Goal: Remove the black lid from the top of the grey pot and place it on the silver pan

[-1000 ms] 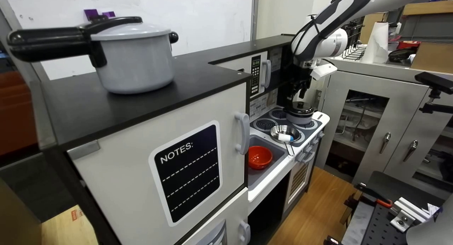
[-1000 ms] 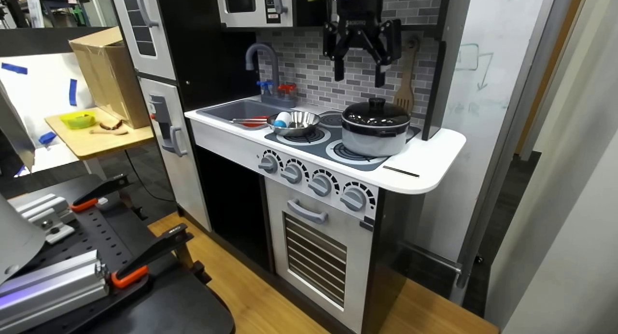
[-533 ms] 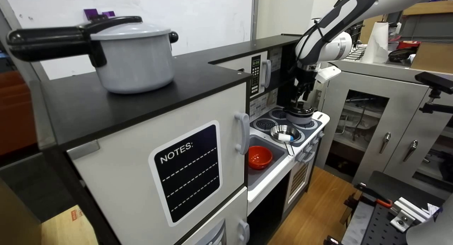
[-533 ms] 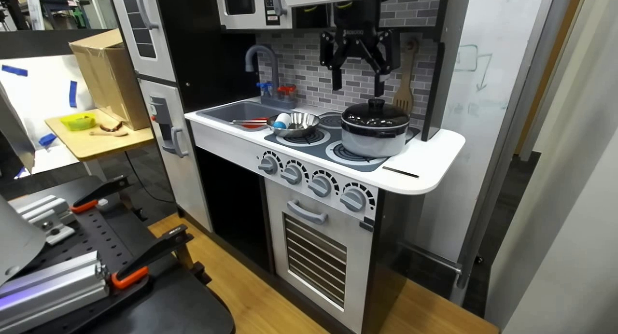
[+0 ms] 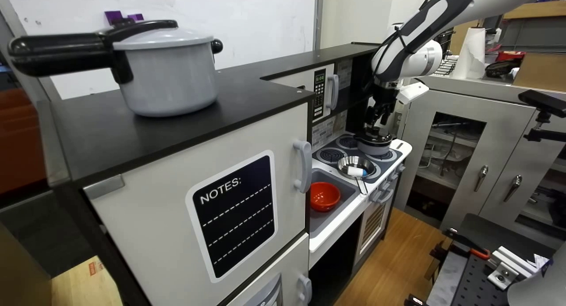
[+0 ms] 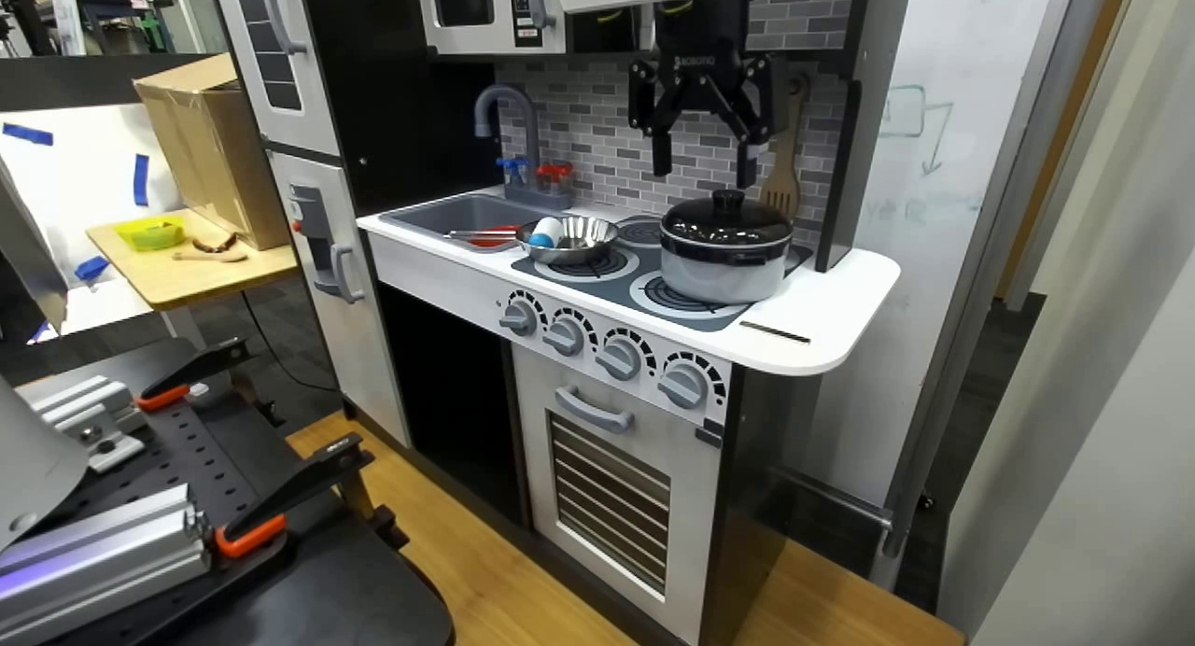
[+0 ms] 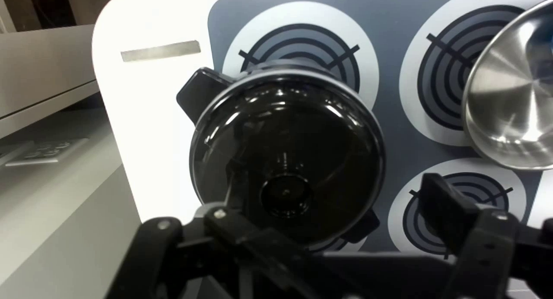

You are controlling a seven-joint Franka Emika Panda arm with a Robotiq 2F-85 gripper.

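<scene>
Black two-fingered gripper, spread wide and empty, has descended toward the glossy, round black lid below it, seated on the round grey pot; grasping the black knob presumably follows.

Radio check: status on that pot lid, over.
Gripper open above lid. Lid on pot. Blue-and-white item at edge of pan, may obstruct placing.
</scene>
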